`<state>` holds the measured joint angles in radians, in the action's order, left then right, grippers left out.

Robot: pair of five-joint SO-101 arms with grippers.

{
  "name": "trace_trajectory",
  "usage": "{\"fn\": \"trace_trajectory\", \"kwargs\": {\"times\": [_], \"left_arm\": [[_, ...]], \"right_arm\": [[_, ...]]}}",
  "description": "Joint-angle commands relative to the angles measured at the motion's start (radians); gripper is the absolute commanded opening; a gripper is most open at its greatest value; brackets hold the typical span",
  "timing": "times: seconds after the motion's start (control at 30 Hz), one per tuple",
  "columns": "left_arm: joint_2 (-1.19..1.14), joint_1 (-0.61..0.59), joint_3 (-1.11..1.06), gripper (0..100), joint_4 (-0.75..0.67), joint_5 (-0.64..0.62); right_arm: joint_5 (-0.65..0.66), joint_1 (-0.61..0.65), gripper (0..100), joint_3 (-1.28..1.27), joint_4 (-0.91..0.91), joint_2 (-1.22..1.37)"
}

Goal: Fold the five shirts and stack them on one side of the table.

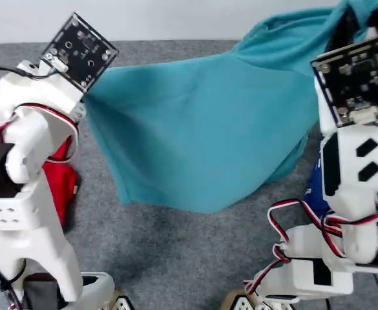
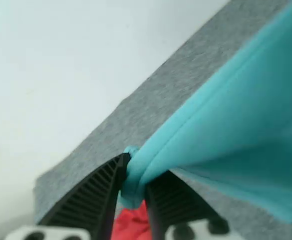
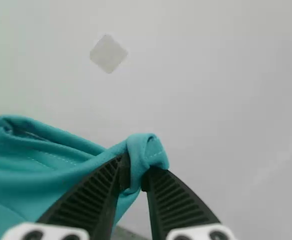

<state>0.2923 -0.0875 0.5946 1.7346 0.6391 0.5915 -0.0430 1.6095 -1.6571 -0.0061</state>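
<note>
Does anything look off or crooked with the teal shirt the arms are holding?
The teal shirt hangs unevenly between the left gripper and right gripper, each shut on a bunched wad of fabric, so its lower edge sags at a slant. Nothing looks damaged.

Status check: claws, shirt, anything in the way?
Left claw shut on teal shirt. Right claw shut on its other end. Shirt hangs spread between them. Red cloth beside left arm.

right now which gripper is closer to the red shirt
Left. Left gripper hangs near the red shirt; right gripper is across the table, both clamping the teal shirt.
</note>
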Motion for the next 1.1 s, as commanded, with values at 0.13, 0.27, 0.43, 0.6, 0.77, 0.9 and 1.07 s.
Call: {"fn": "trace_trajectory", "kwargs": {"times": [0.13,0.27,0.43,0.6,0.77,0.9,1.07], "left_arm": [[0.037,-0.063,0.03,0,0.021,0.084],[0.061,-0.055,0.062,0,0.018,0.083],[0.143,-0.06,0.127,0,0.017,0.069],[0.255,-0.055,0.151,0,0.017,0.061],[0.334,-0.061,0.15,0,0.017,0.063],[0.371,-0.06,0.153,0,0.017,0.063],[0.368,-0.055,0.12,0,0.017,0.068]], "right_arm": [[0.006,-0.065,1.0,0.02,0.028,-0.021],[0.006,-0.064,1.0,0.025,-0.001,-0.027],[0.006,-0.068,1.0,0.021,-0.005,-0.068],[0.012,-0.07,1.0,0.02,-0.035,-0.154],[0.077,-0.07,1.0,0.02,-0.021,-0.234],[0.092,-0.07,1.0,0.02,0.025,-0.278],[0.15,-0.07,1.0,-0.026,0.016,-0.277]]}}
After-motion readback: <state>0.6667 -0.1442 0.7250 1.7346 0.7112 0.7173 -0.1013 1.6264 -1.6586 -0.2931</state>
